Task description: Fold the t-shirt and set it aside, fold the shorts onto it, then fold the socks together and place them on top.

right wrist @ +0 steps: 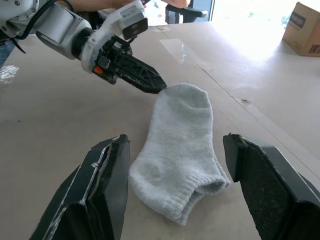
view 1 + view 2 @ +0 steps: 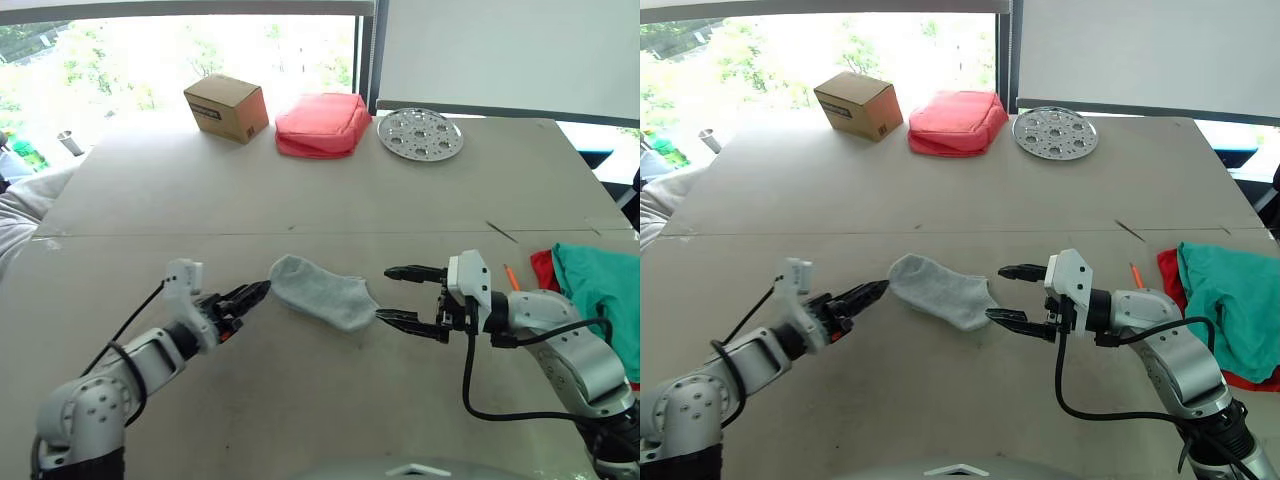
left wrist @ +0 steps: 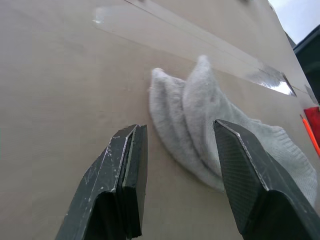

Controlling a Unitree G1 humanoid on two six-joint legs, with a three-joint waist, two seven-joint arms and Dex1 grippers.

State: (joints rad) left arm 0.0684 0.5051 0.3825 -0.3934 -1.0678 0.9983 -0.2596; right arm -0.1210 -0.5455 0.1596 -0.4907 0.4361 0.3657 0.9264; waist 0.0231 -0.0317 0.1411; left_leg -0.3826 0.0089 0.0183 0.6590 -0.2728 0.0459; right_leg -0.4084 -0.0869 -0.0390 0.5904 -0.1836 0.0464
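Centre of frame: grey socks [image 2: 322, 291] lie flat on table [image 2: 300, 205], stacked one on other. Left gripper [image 2: 243, 298] at socks' left end, fingers narrowly parted, tips just touching toe edge. Right gripper [image 2: 400, 295] at right end, fingers spread wide either side of cuff, holding nothing. Right edge: green shorts [image 2: 600, 285] heaped over red t-shirt [image 2: 543, 268]. Top centre: cardboard box [image 2: 226, 107], pink pouch [image 2: 322, 124], perforated metal disc [image 2: 420, 133].
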